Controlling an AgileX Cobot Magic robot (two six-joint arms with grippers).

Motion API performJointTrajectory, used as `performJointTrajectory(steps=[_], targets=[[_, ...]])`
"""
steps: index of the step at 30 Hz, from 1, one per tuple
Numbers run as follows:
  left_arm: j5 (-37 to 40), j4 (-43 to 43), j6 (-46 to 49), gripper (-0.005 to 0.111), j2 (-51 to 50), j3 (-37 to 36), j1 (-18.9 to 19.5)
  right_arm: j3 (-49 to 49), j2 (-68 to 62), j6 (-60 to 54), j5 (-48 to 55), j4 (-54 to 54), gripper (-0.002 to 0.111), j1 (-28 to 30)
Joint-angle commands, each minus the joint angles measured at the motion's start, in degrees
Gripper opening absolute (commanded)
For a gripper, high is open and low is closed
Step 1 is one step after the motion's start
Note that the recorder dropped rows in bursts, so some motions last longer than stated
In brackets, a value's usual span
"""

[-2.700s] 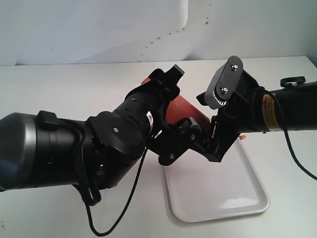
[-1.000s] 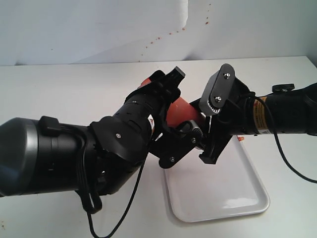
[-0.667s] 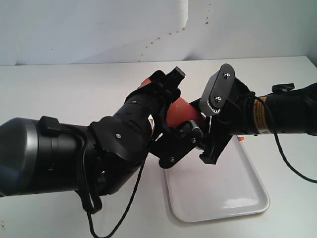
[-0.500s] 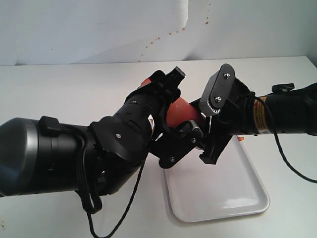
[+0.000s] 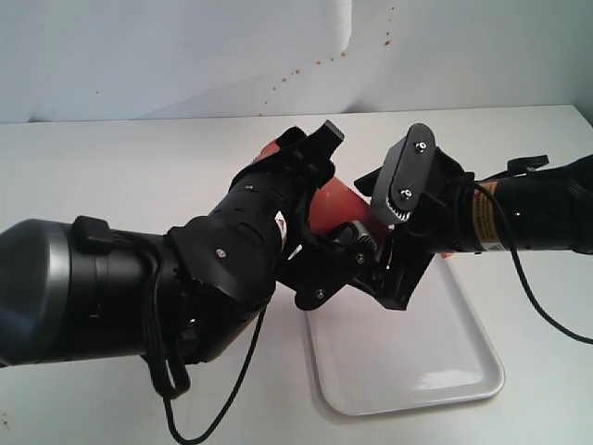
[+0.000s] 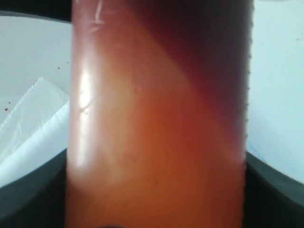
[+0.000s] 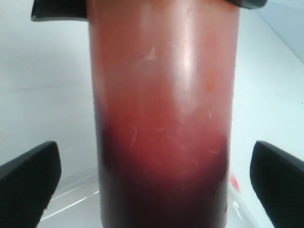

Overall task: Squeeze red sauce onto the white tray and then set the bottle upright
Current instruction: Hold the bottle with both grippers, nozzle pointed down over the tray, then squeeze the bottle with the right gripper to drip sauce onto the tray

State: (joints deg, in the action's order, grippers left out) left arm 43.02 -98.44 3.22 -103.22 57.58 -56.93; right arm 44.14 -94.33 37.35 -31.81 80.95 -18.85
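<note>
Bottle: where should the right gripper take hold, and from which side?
I'd grip the bottle mid-body, across its straight round wall, from the side opposite the left gripper, which clamps it. The open right gripper straddles that wall without touching it.

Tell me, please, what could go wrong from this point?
1. The right gripper stands open, clear of the bottle, so the left gripper alone carries it; it might slip.
2. The bottle hangs near the white tray's far end; red sauce could land off it.
3. Both grippers crowd together and might collide.
</note>
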Motion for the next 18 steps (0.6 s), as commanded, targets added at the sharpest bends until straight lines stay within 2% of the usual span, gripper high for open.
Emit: performJointTrajectory(steps=[1,7,13,15,18], targets=[[3.1,-1.5,-1.3,0.0,1.2,0.7,-0.6,0.0,0.1,-2.6,0.0,-4.3,0.105,0.0],[3.3,-1.5,-1.4,0.0,1.2,0.7,-3.2,0.0,0.1,-2.6,-0.4,-6.3,0.105,0.0],[4.2,-1.5,-1.4,0.0,1.2,0.7,-3.3,0.0,0.1,1.4,-2.5,-6.7,0.104,-0.1],[4.2,-1.5,-1.5,0.0,1.2,0.7,-3.3,0.0,0.0,2.3,-2.2,-6.7,0.089,-0.1],[4.2,-1.5,-1.5,0.0,1.2,0.7,-3.3,0.0,0.0,2.3,-1.9,0.8,0.018,-0.1]])
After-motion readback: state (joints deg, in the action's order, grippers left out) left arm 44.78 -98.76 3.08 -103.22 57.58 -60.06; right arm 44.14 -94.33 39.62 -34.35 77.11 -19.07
